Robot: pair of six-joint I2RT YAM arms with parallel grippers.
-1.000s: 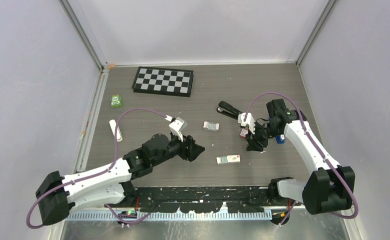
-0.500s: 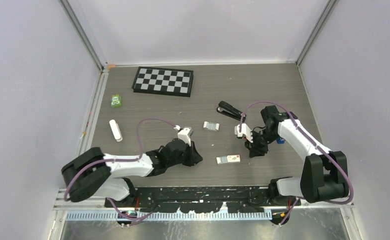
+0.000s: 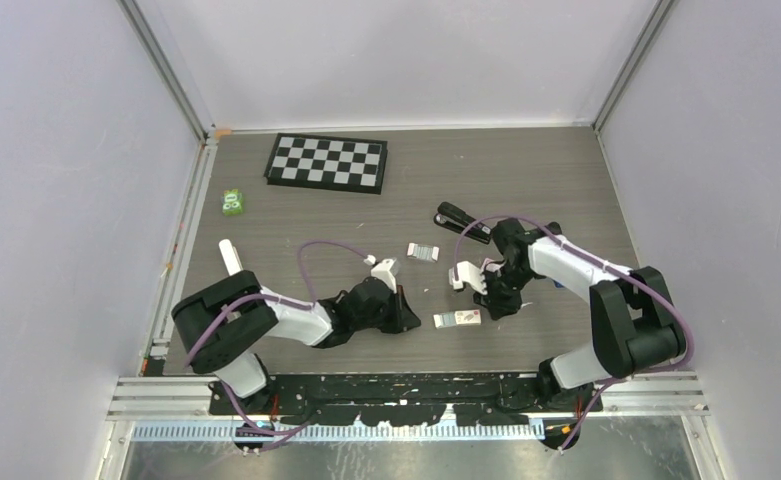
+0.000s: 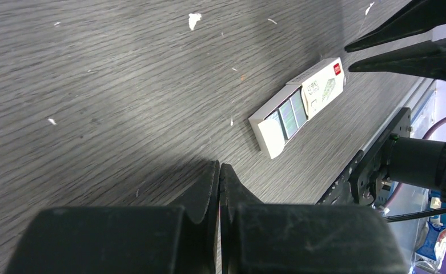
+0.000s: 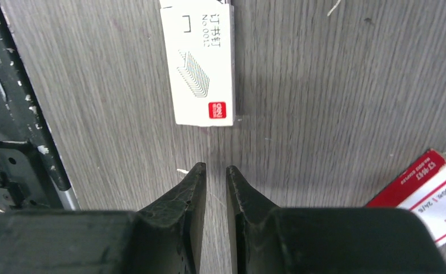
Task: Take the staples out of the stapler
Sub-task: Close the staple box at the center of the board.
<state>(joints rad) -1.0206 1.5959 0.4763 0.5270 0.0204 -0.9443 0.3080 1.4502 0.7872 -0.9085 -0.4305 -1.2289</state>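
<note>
Staples (image 3: pixel 423 252) lie nr stapler (image 3: pixel 463 221); whitish box (image 3: pixel 457 319) btwn L gripper (image 3: pixel 414 320) & R gripper (image 3: pixel 495 308).

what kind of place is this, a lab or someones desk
Most likely a robot lab test cell: a wood-grain table boxed in by plain pale panels, a checkerboard at its far end, and a metal mounting rail along the near edge.

Left gripper (image 4: pixel 219 166) closed, right gripper (image 5: pixel 216 167) barely ajar
</note>
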